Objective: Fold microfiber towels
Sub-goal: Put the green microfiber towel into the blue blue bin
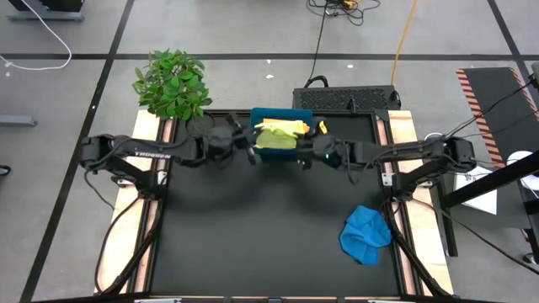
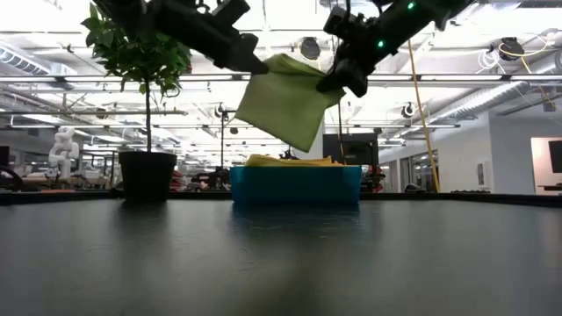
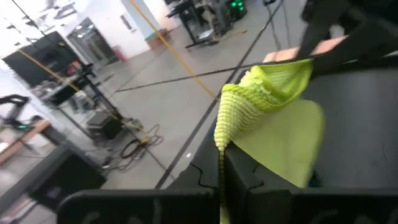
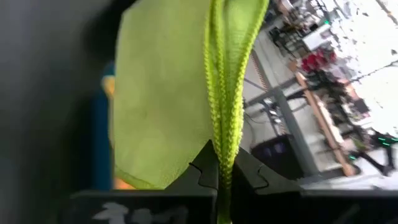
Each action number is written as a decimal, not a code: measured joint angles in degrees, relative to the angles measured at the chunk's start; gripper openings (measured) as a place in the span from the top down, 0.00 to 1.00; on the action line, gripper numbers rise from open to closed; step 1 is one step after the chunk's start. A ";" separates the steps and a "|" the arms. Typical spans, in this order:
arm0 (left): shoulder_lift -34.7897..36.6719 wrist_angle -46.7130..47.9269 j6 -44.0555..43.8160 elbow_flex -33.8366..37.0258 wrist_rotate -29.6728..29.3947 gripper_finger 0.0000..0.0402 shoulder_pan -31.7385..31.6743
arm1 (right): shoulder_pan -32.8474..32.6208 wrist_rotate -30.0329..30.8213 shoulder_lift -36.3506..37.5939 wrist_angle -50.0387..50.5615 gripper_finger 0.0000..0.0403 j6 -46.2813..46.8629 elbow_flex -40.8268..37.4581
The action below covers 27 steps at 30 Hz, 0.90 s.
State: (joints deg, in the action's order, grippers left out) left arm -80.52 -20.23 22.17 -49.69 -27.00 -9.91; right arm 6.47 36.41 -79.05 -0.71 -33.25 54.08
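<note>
1. The black tabletop [image 1: 253,244] is seen from above, with both arms reaching toward its 12 o'clock edge.
2. A potted plant [image 1: 172,82] is placed at the 11 o'clock corner of the tabletop.
3. A teal-blue tray [image 1: 281,115] is set at 12 o'clock; yellow cloths [image 2: 294,161] are piled inside it, just showing over its rim in the low view.
4. A blue towel [image 1: 365,234] is left crumpled on the tabletop at about 4 o'clock, well apart from the tray.
5. The lime green towel [image 2: 285,98] is held in the air above the tray, stretched between both tools and hanging down from them.
6. The left tool [image 1: 249,151] is clamped on one upper corner of the lime green towel.
7. The right tool [image 1: 301,158] is clamped on the opposite corner.
</note>
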 joint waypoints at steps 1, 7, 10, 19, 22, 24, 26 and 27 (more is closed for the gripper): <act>-0.24 -0.55 -0.28 0.01 2.07 1.00 -1.54 | 1.32 -0.19 -0.01 -0.35 1.00 -1.29 0.01; -2.47 -4.63 -2.47 -0.04 10.03 1.00 -9.29 | 8.30 -5.14 -0.07 -3.02 1.00 -7.91 0.07; -4.77 -6.66 -2.94 0.09 12.64 0.99 -12.13 | 11.96 -8.53 -0.21 -3.82 1.00 -8.75 0.06; -15.08 -19.18 -2.24 -0.40 12.89 0.99 -16.01 | 20.17 -17.23 -0.97 -4.82 1.00 -9.56 -0.09; -17.76 -21.03 -1.86 -0.44 12.79 0.99 -16.80 | 21.13 -17.44 -2.64 -4.99 1.00 -9.91 -0.11; -19.28 -22.90 -1.78 -0.44 12.40 0.99 -17.31 | 21.50 -17.40 -4.13 -5.29 1.00 -11.19 -0.11; -20.27 -23.42 -1.79 -0.41 12.43 0.98 -18.10 | 21.72 -17.38 -5.71 -6.56 1.00 -12.16 -0.07; -20.70 -23.71 -1.79 -0.39 12.39 0.98 -18.37 | 21.83 -17.19 -6.54 -7.04 1.00 -12.47 -0.07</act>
State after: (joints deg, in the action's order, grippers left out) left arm -101.22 -43.94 20.38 -50.09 -14.61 -28.28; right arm 28.30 19.21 -85.59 -7.75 -45.72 54.02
